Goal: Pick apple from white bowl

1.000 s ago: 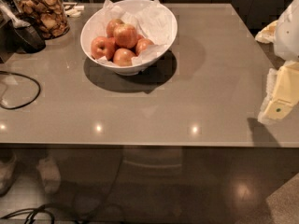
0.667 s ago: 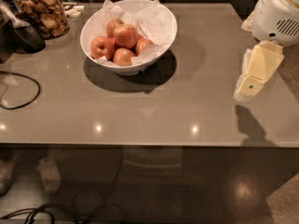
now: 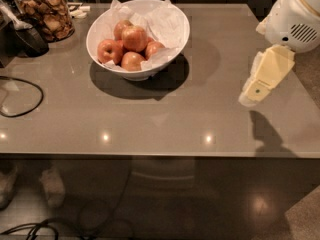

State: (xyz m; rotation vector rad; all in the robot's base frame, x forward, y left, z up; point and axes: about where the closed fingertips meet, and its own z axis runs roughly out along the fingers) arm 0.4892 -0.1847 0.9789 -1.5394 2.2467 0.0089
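Observation:
A wide white bowl lined with crumpled white paper stands at the back left of the grey table. Several red-orange apples lie in it; the topmost apple sits in the middle of the pile. My gripper hangs at the right side of the table, pale yellow below the white arm housing, well to the right of the bowl and above the tabletop. It holds nothing that I can see.
A glass jar of brown snacks stands at the back left, next to a dark object. A black cable loops on the table's left side. The table's front edge runs across the lower part of the view.
The arm has moved left and further into view, from the right edge toward the table's right side. The bowl and apples have not moved.

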